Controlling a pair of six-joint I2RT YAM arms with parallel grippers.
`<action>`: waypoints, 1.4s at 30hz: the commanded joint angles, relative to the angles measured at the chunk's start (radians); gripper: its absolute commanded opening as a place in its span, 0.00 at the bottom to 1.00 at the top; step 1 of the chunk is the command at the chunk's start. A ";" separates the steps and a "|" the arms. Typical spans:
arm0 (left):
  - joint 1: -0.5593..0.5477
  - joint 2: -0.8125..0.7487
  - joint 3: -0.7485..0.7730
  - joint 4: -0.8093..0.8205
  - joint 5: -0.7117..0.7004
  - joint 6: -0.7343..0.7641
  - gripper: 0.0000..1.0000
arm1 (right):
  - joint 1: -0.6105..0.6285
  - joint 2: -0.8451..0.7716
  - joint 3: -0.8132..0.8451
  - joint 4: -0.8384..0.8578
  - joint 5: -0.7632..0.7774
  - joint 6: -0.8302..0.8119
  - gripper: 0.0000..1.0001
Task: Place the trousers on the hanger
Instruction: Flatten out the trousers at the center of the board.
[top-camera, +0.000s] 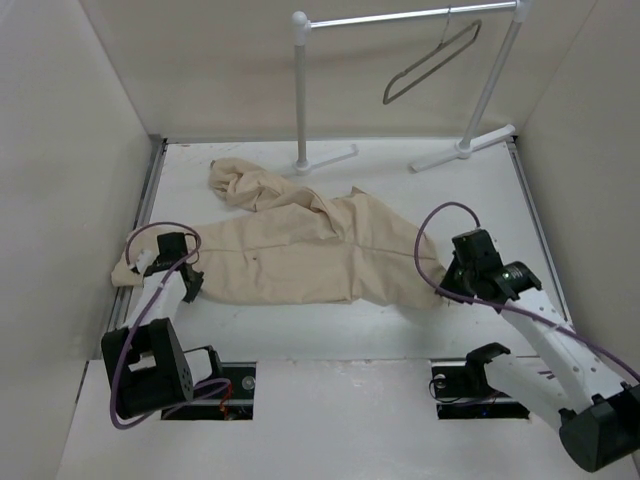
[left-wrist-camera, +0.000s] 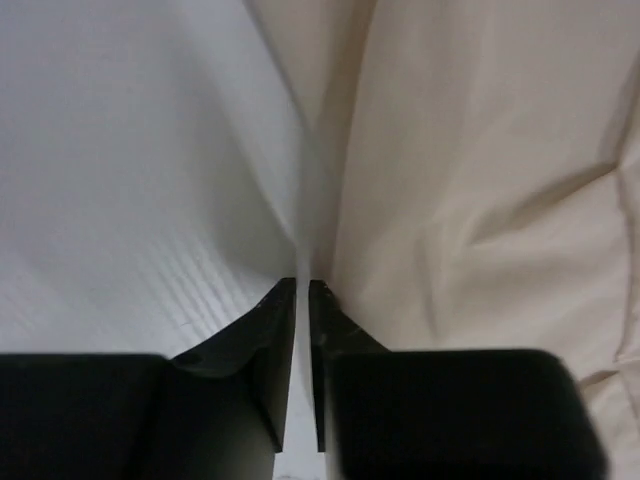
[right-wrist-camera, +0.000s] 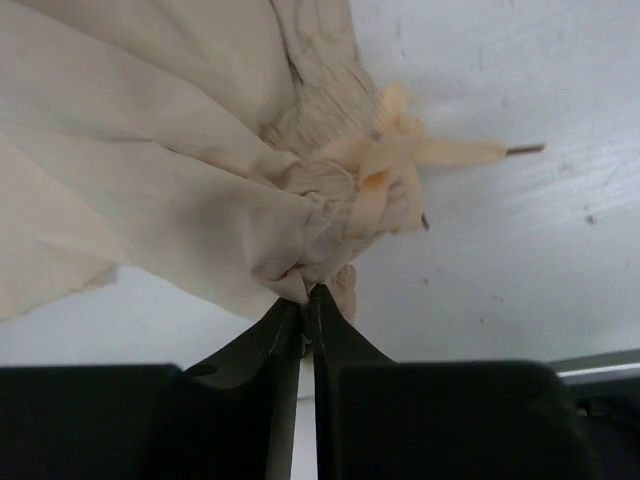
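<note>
L end effector (left-wrist-camera: 302, 285) and R end effector (right-wrist-camera: 308, 292): jaws narrow, only R pinching an end of trousers (top-camera: 300, 250), L beside their edge, prob. to lift them spread. Worktop (top-camera: 330, 330) carries trousers, mostly flat; rack (top-camera: 300, 90) at rear holds hanger (top-camera: 430, 62), well apart.

1. We look down on a white surface (top-camera: 300, 325), matte and lightly scuffed; the right wrist view shows small dark specks on it.
2. Plain beige panels close it in on three sides: a back wall (top-camera: 200, 70), a left wall (top-camera: 60, 150) and a right wall (top-camera: 590, 120).
3. Thin metal strips (top-camera: 150, 190) run along the surface's left and right edges, where it meets the side walls.
4. At the back we see a white tubular garment rack (top-camera: 300, 90). Its top bar (top-camera: 410, 15) spans two posts, and its flat feet (top-camera: 325, 160) rest on the surface.
5. Nearest us lies a white ledge (top-camera: 340, 420) with two dark rectangular openings (top-camera: 235, 385).
6. The light is soft and even, and we find only faint shadows.
</note>
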 joint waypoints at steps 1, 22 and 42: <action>0.016 -0.017 0.094 0.078 0.005 -0.001 0.03 | -0.022 0.036 0.165 0.181 0.055 -0.103 0.10; -0.155 -0.317 0.147 -0.348 -0.006 0.010 0.43 | -0.140 0.549 0.748 0.246 0.013 -0.213 0.68; -0.024 0.116 -0.025 0.229 0.086 -0.109 0.29 | -0.009 0.473 0.210 0.562 -0.169 -0.103 0.57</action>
